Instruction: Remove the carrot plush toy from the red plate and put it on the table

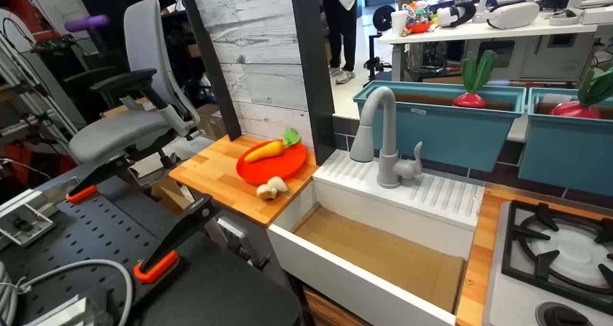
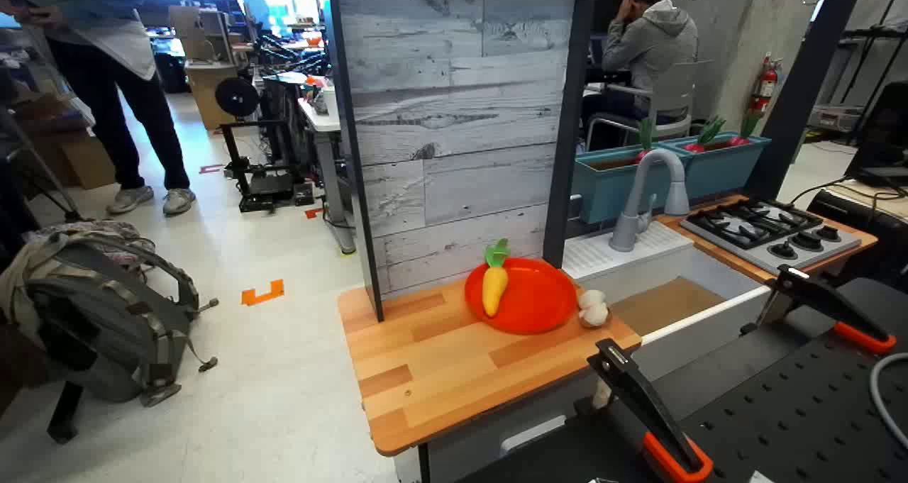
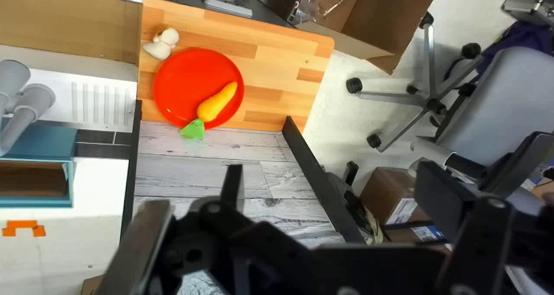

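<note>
The carrot plush toy [image 1: 266, 151] is yellow-orange with a green leafy tuft. It lies on the red plate [image 1: 283, 171], its tuft over the plate's edge by the grey plank panel. The plate rests on the light wooden table [image 1: 215, 174]. The carrot [image 2: 494, 291], plate [image 2: 540, 300] and table [image 2: 433, 359] show in both exterior views. In the wrist view the carrot [image 3: 216, 102], plate [image 3: 190, 76] and table [image 3: 277, 63] are at the upper left. My gripper [image 3: 331, 173] is open and empty, apart from the carrot; neither exterior view shows it.
A whitish lump [image 1: 272, 188] sits beside the plate, near the white sink [image 1: 364, 287]. The grey plank panel [image 2: 461, 128] with dark posts stands upright behind the plate. A grey faucet [image 1: 389, 139] and a stove [image 1: 565, 249] are farther along. A black clamp [image 2: 645, 405] stands near the table's front.
</note>
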Tool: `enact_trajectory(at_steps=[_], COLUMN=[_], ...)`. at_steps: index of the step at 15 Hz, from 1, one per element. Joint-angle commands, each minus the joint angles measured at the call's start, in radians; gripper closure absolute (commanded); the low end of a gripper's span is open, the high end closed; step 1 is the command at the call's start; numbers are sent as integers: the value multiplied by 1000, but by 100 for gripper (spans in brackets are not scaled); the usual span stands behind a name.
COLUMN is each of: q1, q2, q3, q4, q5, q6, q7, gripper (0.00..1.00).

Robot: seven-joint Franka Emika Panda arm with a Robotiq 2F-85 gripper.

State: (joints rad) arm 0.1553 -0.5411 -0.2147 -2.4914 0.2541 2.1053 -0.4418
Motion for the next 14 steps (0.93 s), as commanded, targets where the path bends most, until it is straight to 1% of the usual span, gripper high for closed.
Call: enact_trajectory(at_steps=[1,13,14], q1=[-23,-23,-25], q2=[3,3,20], q3=[21,21,28], q4=[4,4,-5], q5=[13,13,17], q6=[-6,-6,26], q7=[-10,-10,4], gripper=[0,0,0])
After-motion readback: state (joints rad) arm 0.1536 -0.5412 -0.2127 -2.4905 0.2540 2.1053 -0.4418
